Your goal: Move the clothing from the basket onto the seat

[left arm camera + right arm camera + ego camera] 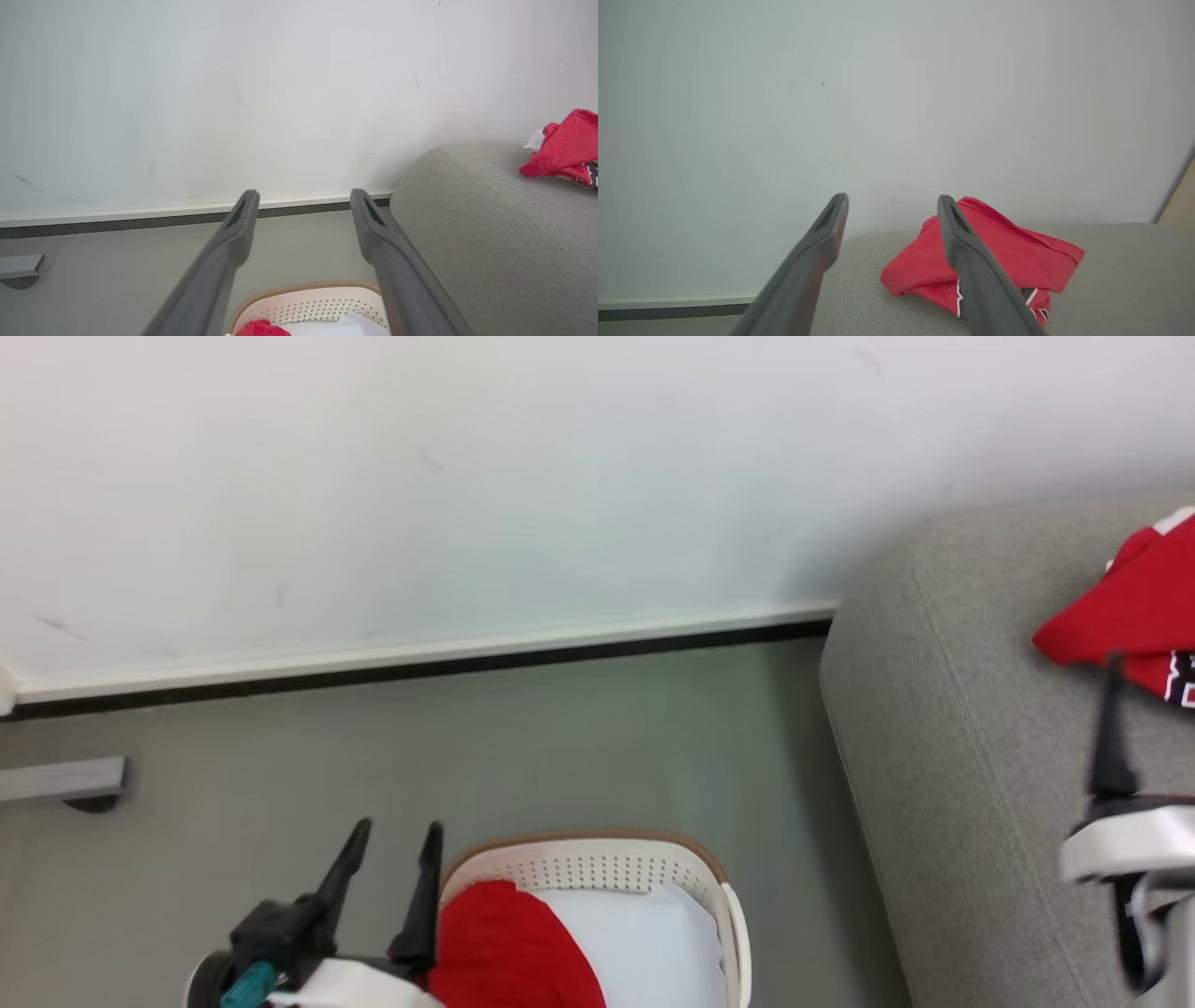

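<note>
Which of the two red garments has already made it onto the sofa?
The red jersey with black-and-white print lies on the grey sofa; the plain red garment sits in the basket with a white cloth.

Jersey (1120, 616) on sofa (952, 756) (basket (597, 863) on floor (280, 756))

White wall (467, 476), grey-green floor (560, 737)

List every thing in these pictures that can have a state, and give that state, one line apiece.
Sofa: partly covered by clothing.
Basket: upright on the floor, not empty.
Red jersey: crumpled, lying on the sofa.
Red garment: bunched inside the basket.
White cloth: lying inside the basket.
Left pincer: open, holding nothing.
Right pincer: open, holding nothing.
</note>
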Robot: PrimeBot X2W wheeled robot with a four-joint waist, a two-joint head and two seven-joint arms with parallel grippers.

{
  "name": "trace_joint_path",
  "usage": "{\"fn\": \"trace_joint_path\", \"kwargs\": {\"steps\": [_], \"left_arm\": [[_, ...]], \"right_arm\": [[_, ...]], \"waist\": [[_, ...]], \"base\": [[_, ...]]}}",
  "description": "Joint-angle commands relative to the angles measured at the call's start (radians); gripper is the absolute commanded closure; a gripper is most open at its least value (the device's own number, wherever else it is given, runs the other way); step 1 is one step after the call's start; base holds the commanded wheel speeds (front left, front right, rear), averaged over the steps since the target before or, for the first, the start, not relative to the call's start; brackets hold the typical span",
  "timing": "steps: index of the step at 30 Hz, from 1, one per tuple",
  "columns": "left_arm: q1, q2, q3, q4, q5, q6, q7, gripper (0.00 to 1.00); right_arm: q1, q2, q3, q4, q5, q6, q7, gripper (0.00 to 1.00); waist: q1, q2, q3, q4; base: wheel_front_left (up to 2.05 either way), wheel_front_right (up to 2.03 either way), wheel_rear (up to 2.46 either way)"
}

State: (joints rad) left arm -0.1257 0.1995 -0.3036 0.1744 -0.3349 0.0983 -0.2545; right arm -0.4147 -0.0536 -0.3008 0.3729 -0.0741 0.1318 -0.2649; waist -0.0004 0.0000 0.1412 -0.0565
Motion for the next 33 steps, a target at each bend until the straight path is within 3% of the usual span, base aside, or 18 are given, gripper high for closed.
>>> {"fn": "trace_joint_path", "kwargs": {"steps": [1, 9, 23, 33], "left_arm": [[0.022, 0.002, 0.015, 0.001, -0.004, 0.005, -0.006, 0.00], [0.142, -0.026, 0.169, -0.039, 0.064, 0.002, -0.010, 0.00], [0.271, -0.120, 0.354, -0.031, 0.175, -0.092, -0.010, 0.00], [0.284, -0.143, 0.391, 0.027, 0.208, -0.124, -0.010, 0.00]], "right_arm": [[0.031, 0.004, 0.030, -0.022, 0.005, -0.002, 0.001, 0.00], [0.226, 0.001, 0.217, -0.117, 0.121, -0.002, 0.001, 0.00], [0.408, 0.002, 0.376, -0.062, 0.233, -0.002, 0.001, 0.00], [0.413, 0.002, 0.388, -0.025, 0.249, -0.002, 0.001, 0.00]], "waist": [[0.0004, 0.0000, -0.033, 0.021], [0.0004, 0.0000, -0.097, 0.058], [0.0004, 0.0000, -0.163, 0.034], [0.0004, 0.0000, -0.174, 0.029]], "base": [[0.00, 0.00, 0.00], [0.00, 0.00, 0.00], [0.00, 0.00, 0.00], [0.00, 0.00, 0.00]]}}
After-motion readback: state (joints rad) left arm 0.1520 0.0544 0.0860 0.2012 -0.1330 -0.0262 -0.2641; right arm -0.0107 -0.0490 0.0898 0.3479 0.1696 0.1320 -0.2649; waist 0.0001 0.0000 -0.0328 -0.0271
